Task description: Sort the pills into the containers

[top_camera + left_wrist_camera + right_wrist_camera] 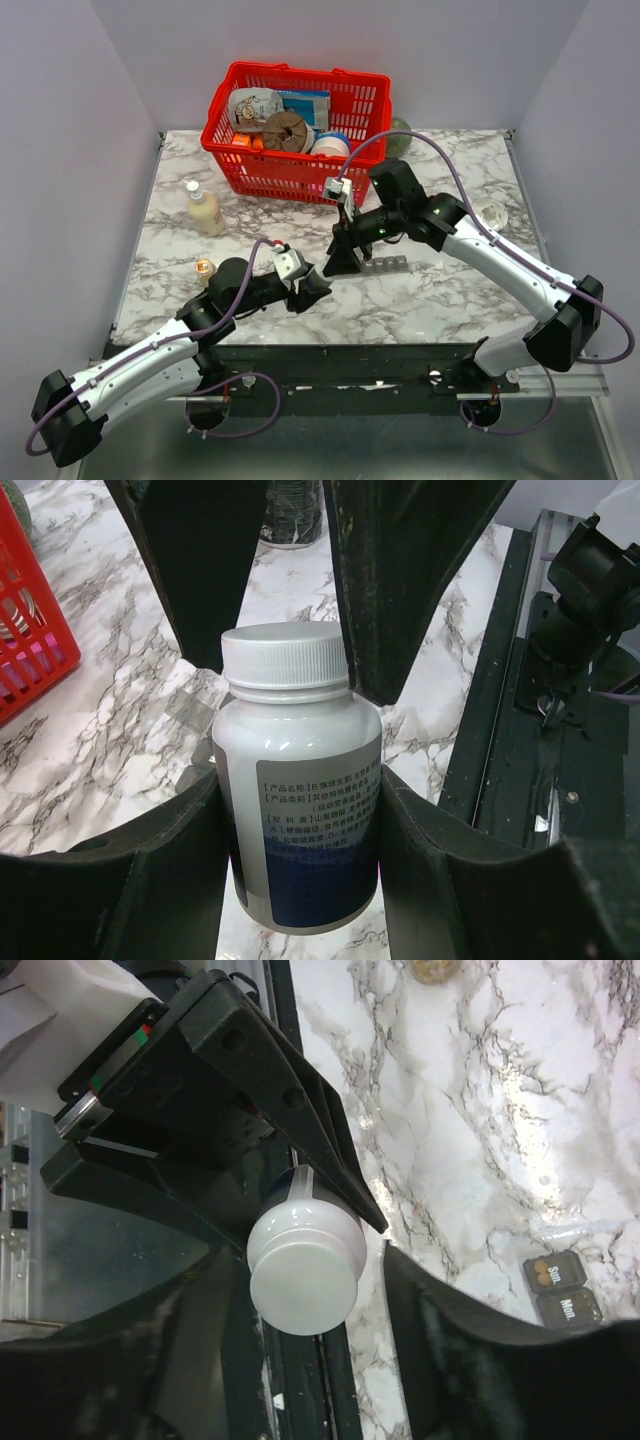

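Top cam overlooks table [450, 295]; wrist cams share bottle [300, 810] close-up.

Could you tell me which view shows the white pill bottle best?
Left wrist: the white pill bottle shows cap and label side-on. Right wrist shows mainly its cap end-on; top external does not show it clearly.

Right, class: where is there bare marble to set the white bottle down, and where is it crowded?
Bare marble lies in front of the pill organiser, bordered by the near table edge and the right arm. Another patch: back left, between the red basket and cream bottle. Crowded: the centre, where the left arm holds the white bottle.
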Controlling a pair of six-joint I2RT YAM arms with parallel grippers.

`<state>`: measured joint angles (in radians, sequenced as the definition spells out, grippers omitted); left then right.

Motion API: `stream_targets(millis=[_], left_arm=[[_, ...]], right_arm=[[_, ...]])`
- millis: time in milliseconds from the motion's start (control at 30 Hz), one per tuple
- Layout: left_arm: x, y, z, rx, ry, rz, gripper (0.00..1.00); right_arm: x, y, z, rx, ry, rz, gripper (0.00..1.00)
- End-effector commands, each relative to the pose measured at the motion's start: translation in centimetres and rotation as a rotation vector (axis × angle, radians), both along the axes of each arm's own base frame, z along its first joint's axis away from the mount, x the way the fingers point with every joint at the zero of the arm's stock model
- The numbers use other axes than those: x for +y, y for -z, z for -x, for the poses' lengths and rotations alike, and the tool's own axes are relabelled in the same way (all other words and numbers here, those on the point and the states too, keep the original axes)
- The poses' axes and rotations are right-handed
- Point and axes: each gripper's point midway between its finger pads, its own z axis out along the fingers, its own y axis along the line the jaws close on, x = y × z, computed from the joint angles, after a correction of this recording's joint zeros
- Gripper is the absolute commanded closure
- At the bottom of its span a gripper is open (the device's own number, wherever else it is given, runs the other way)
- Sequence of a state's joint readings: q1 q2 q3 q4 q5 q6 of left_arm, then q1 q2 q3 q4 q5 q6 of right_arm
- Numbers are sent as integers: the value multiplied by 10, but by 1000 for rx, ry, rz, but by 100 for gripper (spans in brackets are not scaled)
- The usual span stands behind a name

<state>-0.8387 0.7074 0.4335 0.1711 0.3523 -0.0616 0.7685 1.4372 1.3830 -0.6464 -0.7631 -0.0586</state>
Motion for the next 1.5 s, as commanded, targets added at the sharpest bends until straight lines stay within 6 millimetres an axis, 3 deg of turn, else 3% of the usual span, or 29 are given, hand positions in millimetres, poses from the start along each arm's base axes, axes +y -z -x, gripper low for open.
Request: stream_targets(millis=[0,100,167,200,333,367,433,500,733,867,1033,1200,1267,1300,1367,1433,1467], left_arm=[[0,-18,-7,-41,-28,37,100],[1,-12,-6,-40,-25,13,100],[0,-10,-2,-49,6,-1,100],[0,-6,4,-80,51,-31,100],[-4,-1,35,-126,257,-81,100],[-6,-6,45,-136,322,-72,100],[-5,0,54,-113,379,-102,100],[-4,-4,60,-97,417,-106,100],[-1,-10,56,-115,371,-79,100],[3,-9,53,-123,330,-74,100],[8,0,50,-106,294,-94,100],[9,3,46,-96,269,-93,100],[9,4,43,-86,250,-103,100],[11,8,38,-72,221,-126,100],[13,13,31,-52,187,-161,100],[14,21,27,-22,159,-179,100],[14,25,26,-9,155,-182,100]], right_arm=[[7,-11,3,-4,-21,-16,50],[7,-16,9,-6,-69,-25,73],[9,-28,16,-69,-155,-62,78],[4,-31,32,-53,-234,-67,80],[1,-42,82,-278,-561,-113,81],[1,-40,86,-422,-662,-153,81],[-4,-24,98,-539,-775,-146,81],[-4,-17,97,-649,-855,-156,80],[8,-20,78,-696,-782,-113,79],[5,-24,65,-681,-685,-69,78],[-5,-47,47,-593,-569,-152,78],[-14,-49,46,-542,-518,-189,78],[-19,-40,40,-528,-477,-161,78],[-22,-36,26,-527,-400,-116,78],[-38,-7,-4,-478,-241,-18,79],[-67,17,-48,-478,-13,115,78],[-84,52,-54,-421,52,207,78]])
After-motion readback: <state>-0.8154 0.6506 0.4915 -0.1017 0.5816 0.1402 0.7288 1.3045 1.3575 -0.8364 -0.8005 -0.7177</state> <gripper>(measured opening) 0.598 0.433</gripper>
